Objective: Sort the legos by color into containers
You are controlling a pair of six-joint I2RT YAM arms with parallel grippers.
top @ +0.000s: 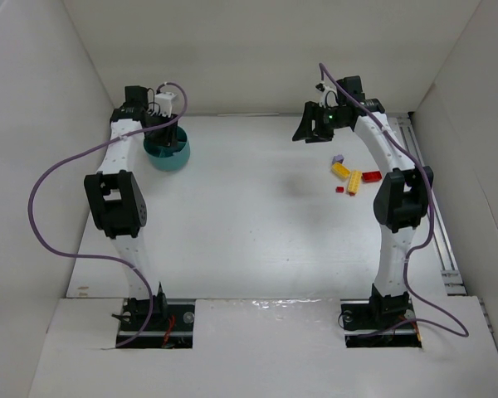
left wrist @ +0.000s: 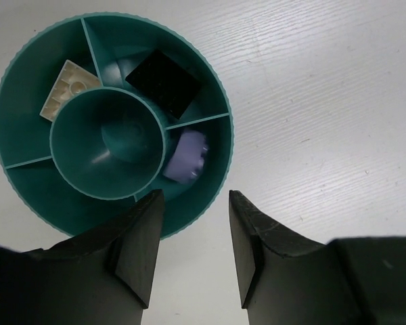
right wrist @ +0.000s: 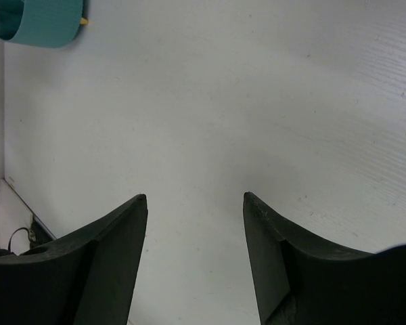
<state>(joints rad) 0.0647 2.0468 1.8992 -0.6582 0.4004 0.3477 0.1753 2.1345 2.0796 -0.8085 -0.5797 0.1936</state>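
Hovering over the teal bowl [left wrist: 37,186], the left gripper [left wrist: 195,196] has its fingers spread and pinches nothing.
Pale purple lego [left wrist: 187,157] sits in the compartment just ahead of the left fingertips. A cream brick [left wrist: 68,88] and a black square piece [left wrist: 164,82] sit in compartments farther ahead. Right gripper [right wrist: 195,196] is also spread and empty above the white table [right wrist: 271,101]. Yellow legos [top: 354,182], red lego [top: 370,176] and loose purple lego [top: 338,158] lie near it, back toward its base.
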